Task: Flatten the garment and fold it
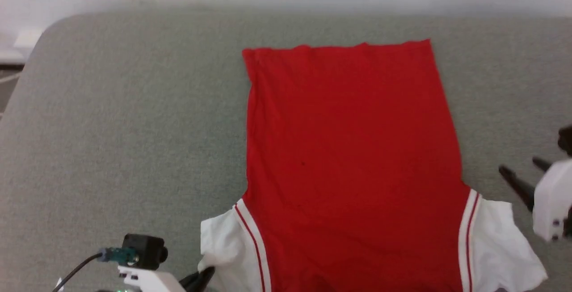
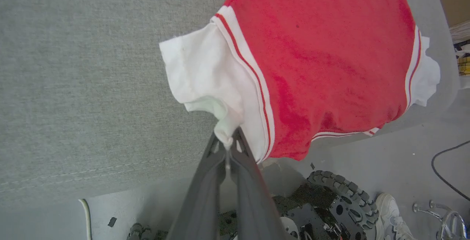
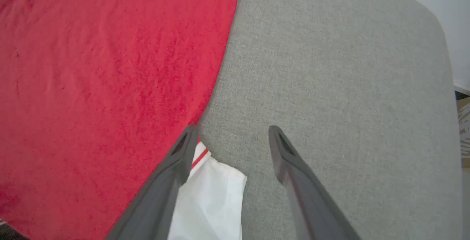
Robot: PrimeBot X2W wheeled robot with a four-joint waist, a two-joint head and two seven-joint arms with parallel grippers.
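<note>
On grey surface (image 1: pixel 134 126), red garment (image 1: pixel 353 162) spread flat, white sleeves (image 1: pixel 223 243), striped seams (image 1: pixel 251 234)

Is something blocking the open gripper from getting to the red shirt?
No, nothing visible is. The right gripper is open over the bare grey fabric surface, right beside the red shirt and its white sleeve.

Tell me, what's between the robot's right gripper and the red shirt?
Bare grey cushion. The head view shows it between the open right gripper and the shirt.
</note>
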